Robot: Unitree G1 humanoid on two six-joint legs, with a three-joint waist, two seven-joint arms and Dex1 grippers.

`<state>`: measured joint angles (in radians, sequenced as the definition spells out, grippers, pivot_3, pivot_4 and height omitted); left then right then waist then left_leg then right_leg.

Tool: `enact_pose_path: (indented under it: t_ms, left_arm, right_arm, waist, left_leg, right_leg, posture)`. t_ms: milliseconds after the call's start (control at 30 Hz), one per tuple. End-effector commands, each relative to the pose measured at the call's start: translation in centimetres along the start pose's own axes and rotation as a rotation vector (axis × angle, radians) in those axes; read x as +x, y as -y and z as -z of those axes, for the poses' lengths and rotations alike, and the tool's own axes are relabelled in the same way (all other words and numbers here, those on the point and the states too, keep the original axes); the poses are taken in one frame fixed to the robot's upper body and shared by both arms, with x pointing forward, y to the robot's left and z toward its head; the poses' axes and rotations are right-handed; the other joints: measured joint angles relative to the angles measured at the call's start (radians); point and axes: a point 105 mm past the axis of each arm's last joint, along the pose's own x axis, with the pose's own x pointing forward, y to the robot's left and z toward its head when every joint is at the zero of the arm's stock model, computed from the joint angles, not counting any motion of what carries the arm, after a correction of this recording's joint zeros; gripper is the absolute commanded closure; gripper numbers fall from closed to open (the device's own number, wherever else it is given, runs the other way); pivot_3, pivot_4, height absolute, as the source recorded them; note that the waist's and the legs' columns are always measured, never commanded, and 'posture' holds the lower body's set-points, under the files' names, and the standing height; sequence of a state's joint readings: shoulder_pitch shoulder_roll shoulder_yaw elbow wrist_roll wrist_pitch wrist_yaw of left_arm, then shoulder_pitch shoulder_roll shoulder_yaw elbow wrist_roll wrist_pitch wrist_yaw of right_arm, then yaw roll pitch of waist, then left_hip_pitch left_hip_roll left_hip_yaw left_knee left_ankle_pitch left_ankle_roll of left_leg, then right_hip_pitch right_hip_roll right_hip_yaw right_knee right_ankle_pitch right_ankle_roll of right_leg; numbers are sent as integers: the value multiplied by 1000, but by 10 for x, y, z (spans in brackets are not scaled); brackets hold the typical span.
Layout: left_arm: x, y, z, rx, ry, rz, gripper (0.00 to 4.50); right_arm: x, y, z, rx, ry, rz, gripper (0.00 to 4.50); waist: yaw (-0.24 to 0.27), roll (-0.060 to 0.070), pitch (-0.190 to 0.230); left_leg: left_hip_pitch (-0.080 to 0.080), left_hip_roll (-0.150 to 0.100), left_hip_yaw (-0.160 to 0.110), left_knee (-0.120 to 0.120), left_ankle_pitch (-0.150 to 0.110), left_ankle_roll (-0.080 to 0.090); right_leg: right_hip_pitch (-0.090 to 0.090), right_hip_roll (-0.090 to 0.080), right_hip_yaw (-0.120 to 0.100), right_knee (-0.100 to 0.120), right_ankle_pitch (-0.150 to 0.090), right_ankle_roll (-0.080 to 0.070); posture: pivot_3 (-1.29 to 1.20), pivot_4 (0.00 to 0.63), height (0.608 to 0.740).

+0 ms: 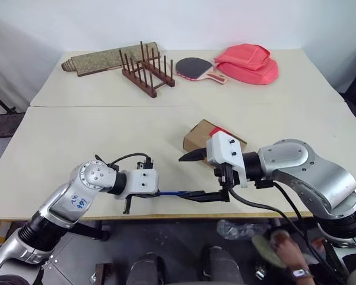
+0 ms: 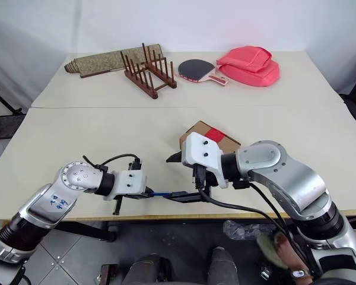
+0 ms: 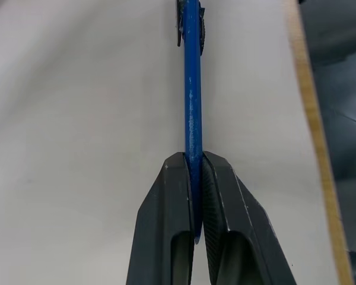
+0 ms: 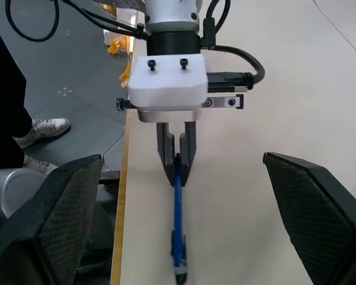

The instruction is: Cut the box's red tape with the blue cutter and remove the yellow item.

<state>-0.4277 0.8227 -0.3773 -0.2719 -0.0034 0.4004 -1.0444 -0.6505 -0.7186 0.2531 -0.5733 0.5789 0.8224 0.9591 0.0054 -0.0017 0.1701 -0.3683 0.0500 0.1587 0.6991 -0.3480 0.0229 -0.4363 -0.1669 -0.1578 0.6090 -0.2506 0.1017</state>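
Blue cutter point(image 3: 193, 89) is clenched in the left pincer point(image 4: 176, 169); the right pincer point(image 1: 203, 176) gapes wide around its tip, grasping nothing.

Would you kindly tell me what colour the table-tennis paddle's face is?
The table-tennis paddle has a black face with a reddish handle, clearest in the right eye view.

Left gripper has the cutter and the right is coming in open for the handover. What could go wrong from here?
The left gripper pinches the blue cutter by its very end, so a nudge from the open right gripper might lever it loose. The exchange sits at the table edge; a dropped cutter may fall to the floor. The box lies just behind the right wrist and could get bumped.
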Motion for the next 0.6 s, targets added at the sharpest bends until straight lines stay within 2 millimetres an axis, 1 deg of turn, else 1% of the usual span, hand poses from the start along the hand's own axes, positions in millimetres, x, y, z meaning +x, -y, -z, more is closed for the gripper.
enact_pose_path:
  t_ms: [33,100,267,500,600]
  left_arm:
    - [10,7,39,-153,-143,0,4462]
    - [9,9,38,-181,-144,13,4462]
    - [8,13,36,-235,-138,39,3014]
    - [4,15,30,-248,-107,73,1057]
    - [3,4,34,-237,-114,24,214]
  right_arm:
    - [-5,2,-9,-31,34,24,0]
    - [-5,2,-9,-31,37,25,0]
    - [-7,3,-10,-28,44,32,0]
    - [-8,4,-12,-29,54,34,0]
    - [-9,4,-13,-30,58,35,0]
  waist:
    - [0,0,0]
    - [0,0,0]
    - [-6,0,0]
    - [-10,0,-1]
    - [-10,0,-1]
  left_leg:
    - [0,0,0,0,0,0]
    - [0,0,0,0,0,0]
    - [0,0,0,0,0,0]
    - [-1,0,0,-1,-1,-2]
    - [-1,0,1,-2,-1,-2]
  right_leg:
    - [0,0,0,0,0,0]
    - [0,0,0,0,0,0]
    - [0,0,0,0,0,0]
    - [-1,3,-1,0,0,-1]
    - [-1,3,-1,1,0,-1]
  posture:
    - [0,150,740]
    - [0,150,740]
    - [0,150,740]
    - [0,150,740]
    - [0,150,740]
